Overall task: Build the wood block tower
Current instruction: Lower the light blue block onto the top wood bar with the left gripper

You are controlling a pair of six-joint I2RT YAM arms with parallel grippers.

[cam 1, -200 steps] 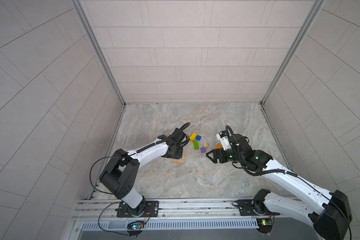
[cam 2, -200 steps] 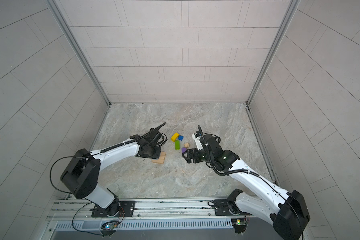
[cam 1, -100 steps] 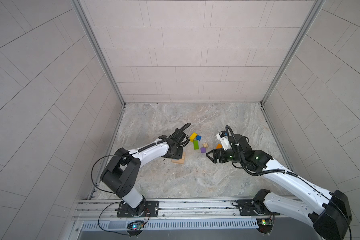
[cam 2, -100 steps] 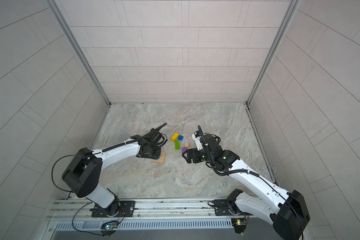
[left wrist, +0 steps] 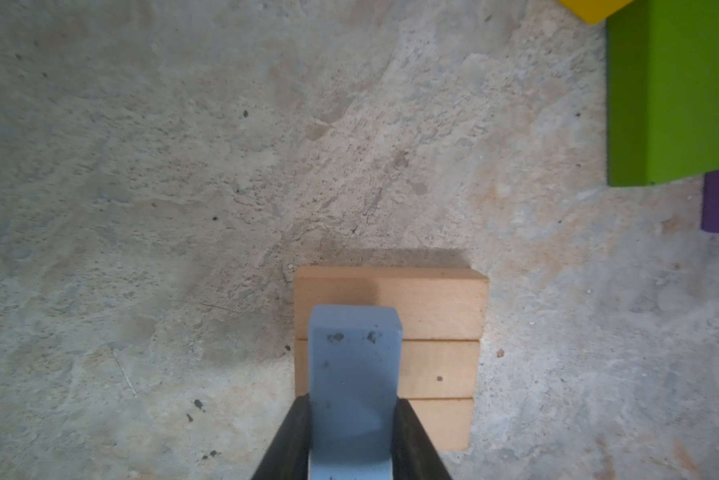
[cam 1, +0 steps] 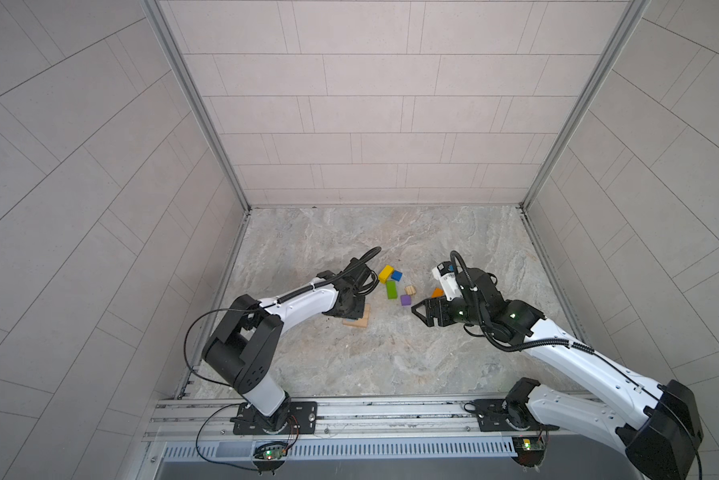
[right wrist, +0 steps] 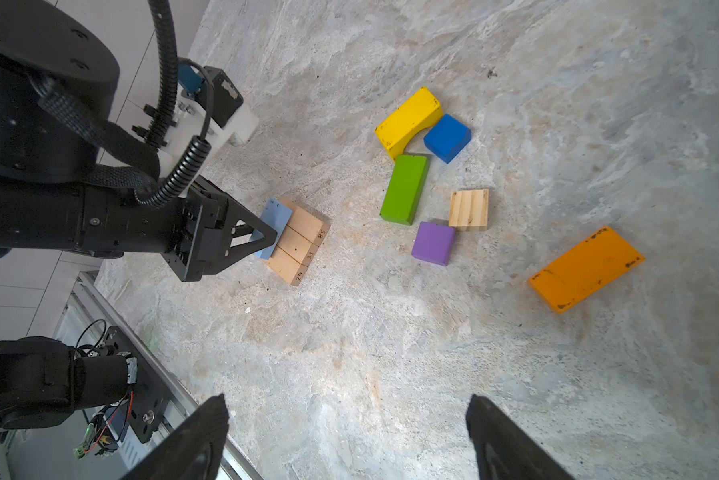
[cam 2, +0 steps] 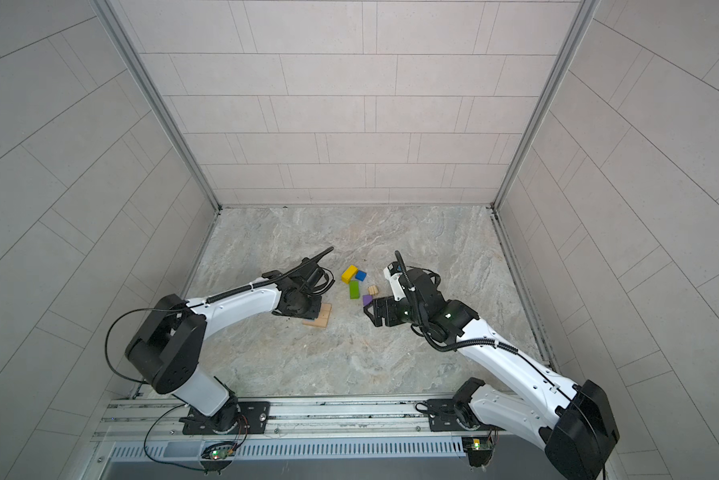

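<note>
Three tan bars, one light-blue bar (left gripper clamps it)

Back wall: pale grey-beige rectangular tiles in staggered rows with thin dark joints. Left side wall and right side wall have the same tile, and their joints run slantwise in both top views. A bare aluminium left post and right post stand at the back corners. The desk is matte, grey marbled stone-look with tan and rusty patches and small dark specks. An aluminium rail runs along the near edge, with a slotted metal strip below it. Light is even and soft, shadows faint.
</note>
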